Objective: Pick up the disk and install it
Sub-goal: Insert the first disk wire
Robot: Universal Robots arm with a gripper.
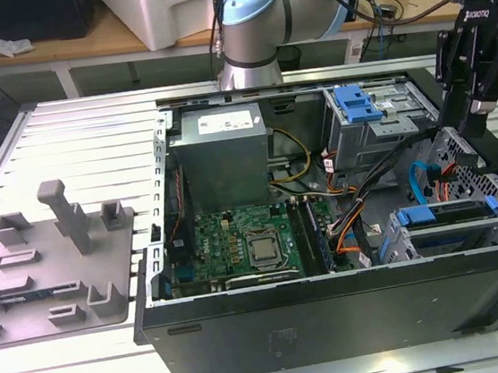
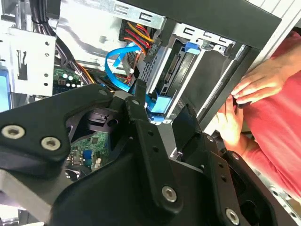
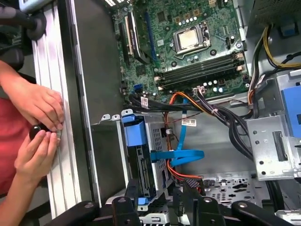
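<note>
The gripper (image 1: pixel 479 108) is held above one end of the open computer case (image 1: pixel 336 320), with its fingers spread, a gap left between them and nothing gripped. The disk (image 1: pixel 441 215) is found below the gripper, a little towards the exterior view's left. It is seated on edge in a metal drive cage (image 1: pixel 396 251) inside the case, its blue frame showing along the top. In both wrist views the disk is seen past the fingertips, in line with the gap between them but apart from them. A blue flat cable (image 3: pixel 181 155) and some orange and red wires (image 3: pixel 176 172) are looped just beside the cage, under the gripper. The green circuit board (image 1: pixel 246 241) and the grey power box (image 1: pixel 223 158) are set well away from the gripper, further along the case. A person's hands (image 3: pixel 40 106) are held outside the case wall near the gripper, closed around a small black knob (image 3: pixel 36 131)
</note>
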